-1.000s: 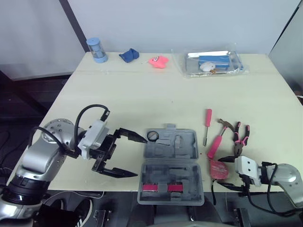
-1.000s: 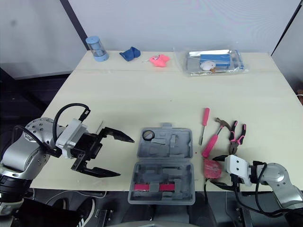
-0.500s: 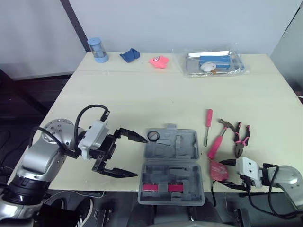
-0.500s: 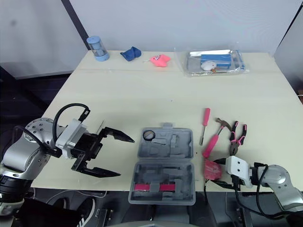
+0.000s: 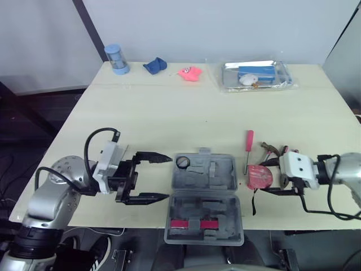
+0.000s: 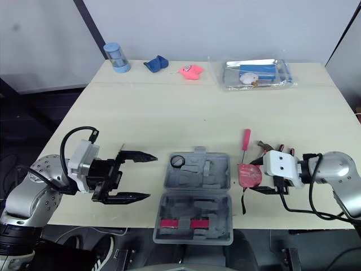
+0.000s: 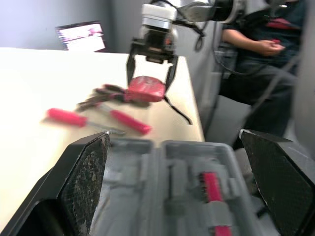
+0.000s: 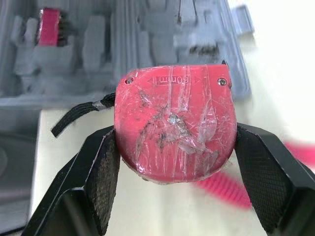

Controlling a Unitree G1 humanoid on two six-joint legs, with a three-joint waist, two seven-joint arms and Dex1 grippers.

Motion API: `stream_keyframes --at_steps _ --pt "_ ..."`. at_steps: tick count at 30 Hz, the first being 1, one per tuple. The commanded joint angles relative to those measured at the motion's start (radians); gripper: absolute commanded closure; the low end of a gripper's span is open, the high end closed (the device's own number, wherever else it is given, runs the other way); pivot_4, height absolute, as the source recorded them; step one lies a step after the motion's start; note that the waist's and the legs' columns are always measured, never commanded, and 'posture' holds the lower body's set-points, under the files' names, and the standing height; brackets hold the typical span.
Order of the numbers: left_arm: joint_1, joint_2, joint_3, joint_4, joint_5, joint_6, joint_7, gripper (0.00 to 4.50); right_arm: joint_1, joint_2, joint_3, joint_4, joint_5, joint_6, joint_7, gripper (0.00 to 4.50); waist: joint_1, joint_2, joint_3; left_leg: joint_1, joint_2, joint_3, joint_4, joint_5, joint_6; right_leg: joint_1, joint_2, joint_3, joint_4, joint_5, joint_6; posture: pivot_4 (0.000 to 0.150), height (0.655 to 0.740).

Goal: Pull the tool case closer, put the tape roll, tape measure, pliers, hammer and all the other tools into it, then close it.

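Note:
The grey tool case (image 5: 204,195) lies open near the table's front edge, with a tape roll (image 5: 182,162) in its far left corner. My right gripper (image 5: 261,177) is shut on the red tape measure (image 8: 174,140), just right of the case and above the table; its black strap (image 5: 253,204) hangs down. A red screwdriver (image 5: 247,148) lies beside it. The hammer (image 7: 125,120) and pliers (image 7: 98,93) lie behind the gripper, partly hidden. My left gripper (image 5: 167,177) stands open just left of the case, holding nothing.
Along the far edge stand a blue cylinder (image 5: 115,59), a blue cloth (image 5: 153,66), a pink object (image 5: 189,73) and a clear tray of items (image 5: 256,75). A person (image 7: 266,44) sits beyond the table's right side.
My right gripper has lifted the tape measure from the front edge and carried it away from me, to beside the case. My left gripper has turned level and shifted slightly toward the case.

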Motion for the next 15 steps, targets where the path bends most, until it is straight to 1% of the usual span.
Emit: stream_keyframes --at_steps 1,5,9,15 --pt "0.028 -0.006 0.054 -0.039 -0.005 0.009 0.037 0.0 -0.123 0.041 0.099 0.019 -0.078 0.064 0.01 1.53 -0.001 0.0 0.0 0.0 0.0 0.0 0.0 0.0 0.0 0.0 0.0 0.0 0.0 0.0 0.0 0.15 0.74" --pt "0.046 -0.003 0.088 -0.037 0.007 0.012 0.07 0.0 -0.256 0.099 0.226 0.083 -0.174 0.143 0.034 1.53 -0.001 0.0 0.0 0.0 0.0 -0.001 0.0 0.0 0.0 0.0 0.0 -0.001 0.0 0.0 0.0 0.15 0.74" --pt "0.058 0.013 0.13 -0.017 0.014 0.019 0.083 0.0 -0.37 0.186 0.314 0.175 -0.249 0.159 0.032 1.53 -0.005 0.0 0.0 0.0 0.0 -0.001 0.0 0.0 0.0 0.0 0.0 -0.001 0.0 0.0 0.0 0.15 0.74" --pt "0.09 0.051 0.155 0.017 0.048 0.004 0.029 0.0 -0.469 0.259 0.402 0.28 -0.329 0.167 0.067 1.53 -0.003 0.0 0.001 -0.001 0.0 -0.001 -0.001 0.0 0.0 -0.002 0.0 -0.001 0.0 0.0 0.0 0.15 0.74"
